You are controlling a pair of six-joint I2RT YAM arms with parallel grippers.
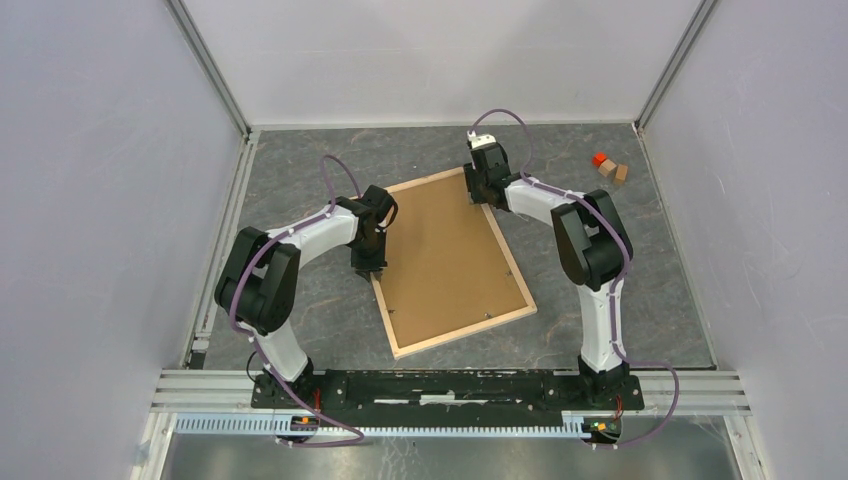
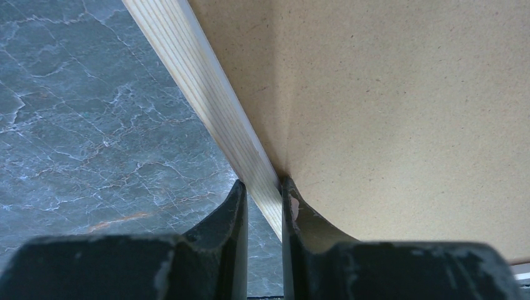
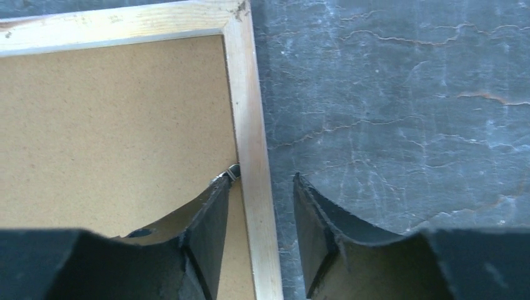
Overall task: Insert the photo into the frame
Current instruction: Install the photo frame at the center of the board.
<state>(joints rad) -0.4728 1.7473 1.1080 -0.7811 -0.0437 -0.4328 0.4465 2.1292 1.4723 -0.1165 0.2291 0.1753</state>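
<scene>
Frame (image 1: 464,331) lies flat on the grey marbled table (image 1: 290,180), pale wood back upward, turned at an angle between my two arms. A plain brown backing board (image 1: 450,255) fills its opening.

My left gripper (image 2: 264,187) points down at the frame's left long rail. In the left wrist view its two dark fingers (image 2: 234,212) stand close together with the rail between them. One is on the outer table side and one on the board side, and both look pressed against the wood, so I read it as clamped on the rail.

My right gripper (image 3: 261,181) is at the right long rail, near the far corner. Its fingers are clearly apart and straddle the rail. The inner finger (image 3: 215,206) is over the backing board, its tip beside a small metal tab (image 3: 232,170) at the rail's inside edge. The outer finger is over bare table, with a visible gap between it and the wood.

From above, the frame's far corner sits near the right gripper (image 1: 478,195), with a strip of table beyond it before the back wall. The near corners stop short of the arm bases. Bare table runs along both long sides, wider on the right. An orange block (image 1: 600,158) and two wooden blocks (image 1: 617,173) sit in the far right corner, well apart from the frame.
</scene>
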